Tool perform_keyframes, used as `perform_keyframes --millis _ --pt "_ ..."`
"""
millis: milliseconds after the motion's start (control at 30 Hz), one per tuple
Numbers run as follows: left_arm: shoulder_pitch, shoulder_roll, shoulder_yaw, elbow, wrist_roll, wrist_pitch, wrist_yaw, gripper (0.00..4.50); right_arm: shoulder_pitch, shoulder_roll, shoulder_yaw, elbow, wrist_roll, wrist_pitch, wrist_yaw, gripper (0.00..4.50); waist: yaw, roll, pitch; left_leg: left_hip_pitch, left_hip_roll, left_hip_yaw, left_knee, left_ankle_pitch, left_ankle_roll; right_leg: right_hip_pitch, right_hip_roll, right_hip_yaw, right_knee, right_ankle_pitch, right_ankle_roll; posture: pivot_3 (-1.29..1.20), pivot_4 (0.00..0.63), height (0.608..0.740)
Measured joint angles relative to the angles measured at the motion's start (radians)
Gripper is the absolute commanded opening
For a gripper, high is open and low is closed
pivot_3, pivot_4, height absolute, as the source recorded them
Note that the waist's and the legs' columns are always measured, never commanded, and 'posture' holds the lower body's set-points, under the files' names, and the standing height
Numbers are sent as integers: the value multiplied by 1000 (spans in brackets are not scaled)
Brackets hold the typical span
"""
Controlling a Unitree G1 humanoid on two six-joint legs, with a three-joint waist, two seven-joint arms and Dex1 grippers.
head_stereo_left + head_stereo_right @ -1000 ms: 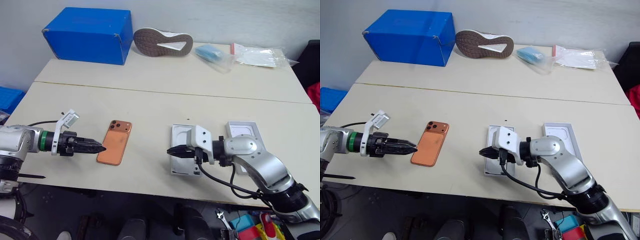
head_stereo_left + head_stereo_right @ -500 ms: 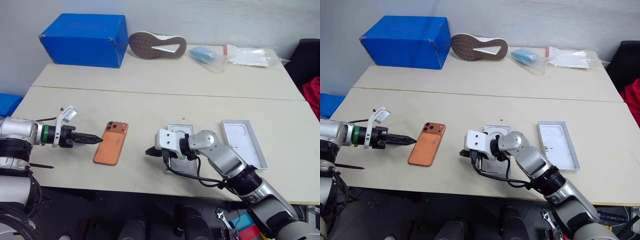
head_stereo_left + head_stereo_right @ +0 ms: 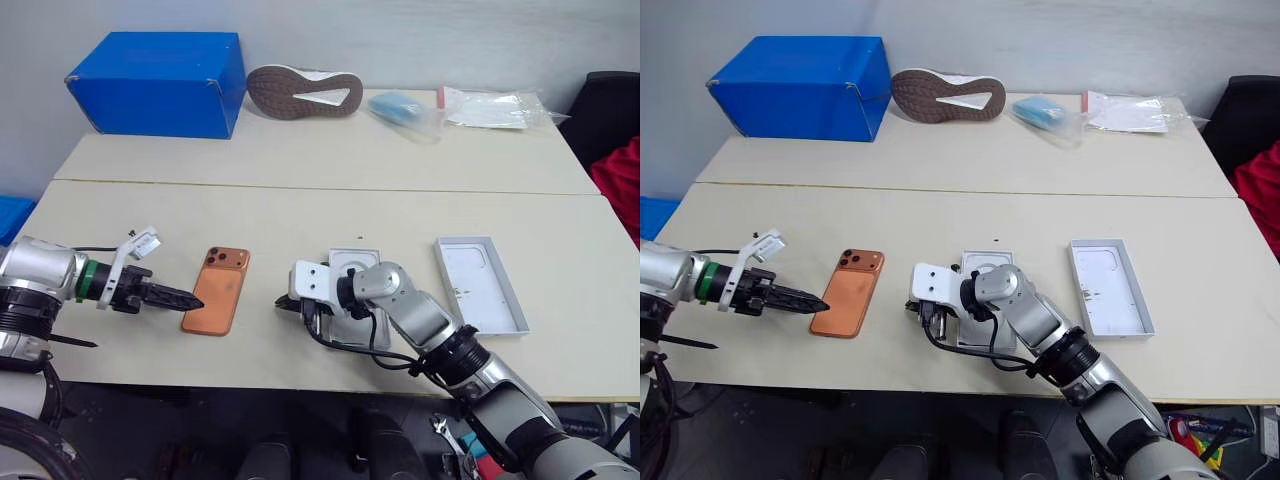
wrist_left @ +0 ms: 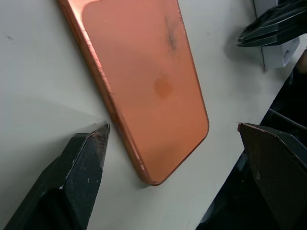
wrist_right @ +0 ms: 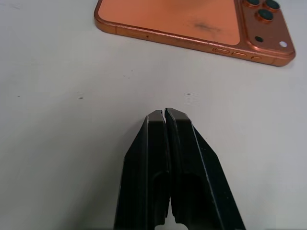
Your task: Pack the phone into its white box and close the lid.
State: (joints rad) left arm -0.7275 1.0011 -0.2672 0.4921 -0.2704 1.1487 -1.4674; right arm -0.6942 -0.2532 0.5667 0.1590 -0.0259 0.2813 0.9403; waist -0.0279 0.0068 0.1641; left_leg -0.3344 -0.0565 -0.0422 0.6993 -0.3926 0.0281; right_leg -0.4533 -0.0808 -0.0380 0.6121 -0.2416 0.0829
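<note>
The orange phone lies back up on the table, camera bump at its far end. My left gripper is open at the phone's near left corner; in the left wrist view its fingers stand on either side of the phone's lower end without touching it. My right gripper is shut and empty, low over the table, pointing at the phone's right long edge from a short gap. The white box lies just behind that hand, partly hidden by the arm. The lid lies hollow side up farther right.
A big blue box, a shoe sole up, a blue packet and clear plastic bags line the far table. The table's front edge runs close below both grippers.
My right gripper has swung left, off the white box and toward the phone, staying shut. The left gripper has dipped slightly at the phone's corner. The camera has shifted.
</note>
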Motion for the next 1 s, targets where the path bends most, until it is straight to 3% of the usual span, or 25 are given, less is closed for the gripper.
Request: perform_keyframes --millis 233,533,1000 --pt "37 -90 90 -48 -37 110 108 4500 -16 17 14 71 -59 -57 -4 50 16 18 -12 5 -7 -5 0 0 5 7 0 4 0 0 0 0 150 740" --pt "67 -183 179 -96 -119 233 204 4500 -36 37 13 120 -81 -87 -5 50 27 19 -13 13 -15 -9 -2 0 10 9 1 23 8 0 0 0 150 740" --pt "151 -212 304 -293 -220 392 415 4500 -41 48 -4 158 -92 -127 1 50 20 18 -15 14 -16 -11 -5 0 11 10 1 26 8 0 0 0 150 740"
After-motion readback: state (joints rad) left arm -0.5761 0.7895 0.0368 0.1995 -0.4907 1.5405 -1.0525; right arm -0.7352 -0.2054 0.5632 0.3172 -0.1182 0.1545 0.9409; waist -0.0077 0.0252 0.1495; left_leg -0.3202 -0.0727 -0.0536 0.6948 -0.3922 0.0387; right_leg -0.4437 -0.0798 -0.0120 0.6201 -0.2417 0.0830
